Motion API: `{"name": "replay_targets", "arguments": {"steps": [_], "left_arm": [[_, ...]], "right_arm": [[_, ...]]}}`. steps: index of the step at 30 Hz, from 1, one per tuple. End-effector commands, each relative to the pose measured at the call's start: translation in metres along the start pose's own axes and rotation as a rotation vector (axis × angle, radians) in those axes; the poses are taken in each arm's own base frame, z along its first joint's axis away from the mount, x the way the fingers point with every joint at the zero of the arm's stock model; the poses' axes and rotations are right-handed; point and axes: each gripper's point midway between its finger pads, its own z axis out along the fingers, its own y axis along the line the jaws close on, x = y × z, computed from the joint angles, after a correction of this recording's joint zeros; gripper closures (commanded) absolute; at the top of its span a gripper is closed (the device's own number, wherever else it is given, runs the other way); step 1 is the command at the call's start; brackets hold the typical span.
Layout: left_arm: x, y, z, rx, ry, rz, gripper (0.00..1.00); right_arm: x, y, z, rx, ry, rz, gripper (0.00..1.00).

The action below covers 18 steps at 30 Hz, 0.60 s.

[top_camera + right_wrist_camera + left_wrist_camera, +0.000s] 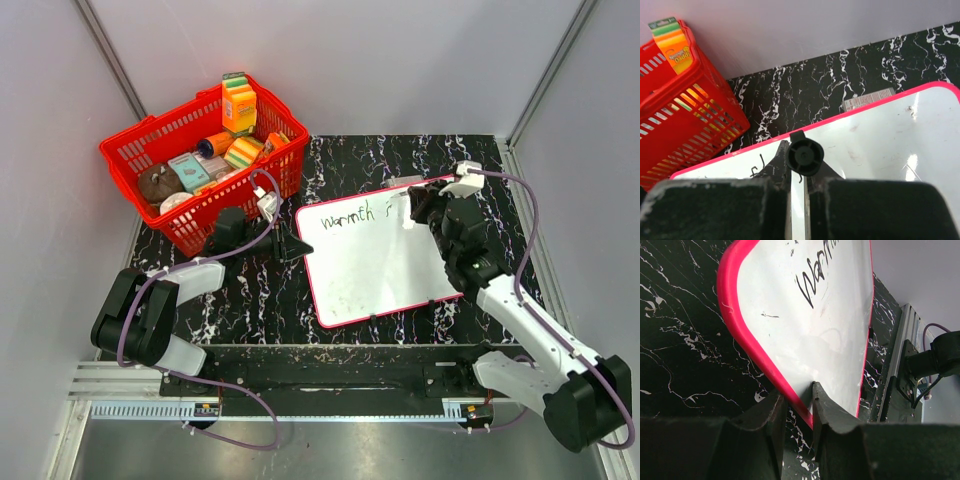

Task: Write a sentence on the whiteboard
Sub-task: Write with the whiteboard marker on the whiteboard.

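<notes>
Whiteboard: stands tilted on the black marbled table, right of centre, turned at a slant; pink frame, rounded corners
Writing: one dark handwritten word along the board's far edge, starting near the far-left corner; it reads roughly "Warmth"; a few small strokes follow it to the right
Left claw: at the board's left edge, below the far-left corner; in the left wrist view its two fingers stand on either side of the pink frame, closed in on it, so it grips the whiteboard by its rim
Right claw: over the board's far-right part, just past the end of the word; closed tight on a marker
Marker: black, seen end-on in the right wrist view, held between the fingers and pointing forward at the white surface; whether its tip touches the board cannot be told
Basket: red plastic mesh, at the far left of the table, just beside the board's far-left corner but apart from it; it holds an orange and green carton, a teal box, a brown round thing and other packets
Label: small grey printed slip, flat on the table just beyond the board's far edge
Arms: left one reaches in from the near left, right one from the near right; purple cables run along both
</notes>
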Motion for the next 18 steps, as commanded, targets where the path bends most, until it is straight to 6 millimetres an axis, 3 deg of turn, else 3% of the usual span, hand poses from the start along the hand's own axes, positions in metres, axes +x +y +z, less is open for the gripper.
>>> {"name": "replay_targets", "arguments": {"steps": [1,18], "left_arm": [[-0.002,0.002,0.005,-0.015,0.002,0.123,1.00],[-0.002,0.002,0.005,-0.017,0.002,0.123,1.00]], "right_arm": [[-0.029,-0.001,-0.008,0.008,-0.090,0.017,1.00],[0.000,-0.013,0.002,0.047,-0.021,-0.013,1.00]]}}
